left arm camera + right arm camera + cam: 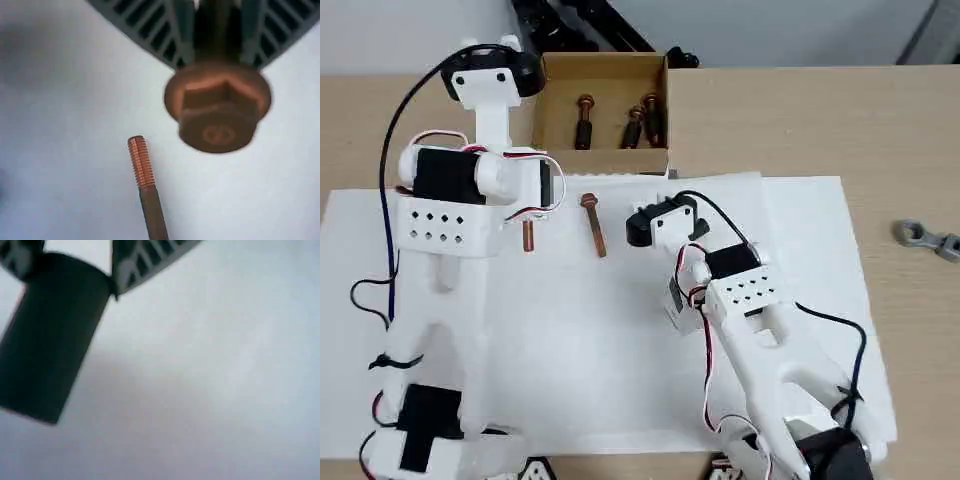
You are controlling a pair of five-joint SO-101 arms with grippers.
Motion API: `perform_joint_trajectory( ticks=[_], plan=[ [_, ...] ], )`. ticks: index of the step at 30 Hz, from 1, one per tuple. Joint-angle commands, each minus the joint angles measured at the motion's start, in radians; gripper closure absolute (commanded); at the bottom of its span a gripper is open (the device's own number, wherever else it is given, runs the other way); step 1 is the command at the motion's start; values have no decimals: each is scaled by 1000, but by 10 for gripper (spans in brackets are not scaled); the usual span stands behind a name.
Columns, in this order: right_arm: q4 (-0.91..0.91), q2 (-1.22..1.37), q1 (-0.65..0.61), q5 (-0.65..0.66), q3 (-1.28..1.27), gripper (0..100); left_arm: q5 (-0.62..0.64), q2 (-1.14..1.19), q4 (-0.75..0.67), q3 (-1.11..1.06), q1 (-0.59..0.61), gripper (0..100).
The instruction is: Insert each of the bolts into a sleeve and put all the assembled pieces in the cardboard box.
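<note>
Bolt (pixel 217 107) clamped in left gripper (pixel 217 42); sleeve (pixel 50 340) clamped in right gripper (pixel 75 265), 3 o'clock of loose bolt (pixel 592 225); cardboard box (pixel 545 100) at 12 o'clock. Risk: jamming at sleeve rim from misaligned axes.

Counts: assembled piece (pixel 584 120) (pixel 634 126) (pixel 653 118), three; bare bolt (pixel 593 225) (pixel 528 236), two; black sleeve (pixel 50 340), one; cardboard box (pixel 610 88), one; wrench (pixel 925 237), one.

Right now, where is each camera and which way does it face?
High view: above the table, looking down on both arms and the cardboard box.
Left wrist view: on that wrist, looking down past jaws holding a bolt.
Right wrist view: likewise, past jaws holding a sleeve.
Shared: high and left wrist views show the loose bolt.
</note>
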State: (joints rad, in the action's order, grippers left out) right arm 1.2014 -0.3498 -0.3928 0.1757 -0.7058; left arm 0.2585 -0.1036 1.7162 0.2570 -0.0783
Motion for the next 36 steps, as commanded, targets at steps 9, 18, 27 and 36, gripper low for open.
perform_joint_trajectory(
  ticks=[9,18,27,36],
  plan=[
    [-13,-28,-7,2,72,843,-8,-52,-18,2,2,994],
    [-22,-25,-7,2,72,820,-8,-51,-20,2,2,994],
    [-173,-19,-8,-262,40,794,-8,-51,-15,2,2,994],
    [-119,-18,-90,-528,11,794,-8,-51,-15,1,2,994]
  ],
)
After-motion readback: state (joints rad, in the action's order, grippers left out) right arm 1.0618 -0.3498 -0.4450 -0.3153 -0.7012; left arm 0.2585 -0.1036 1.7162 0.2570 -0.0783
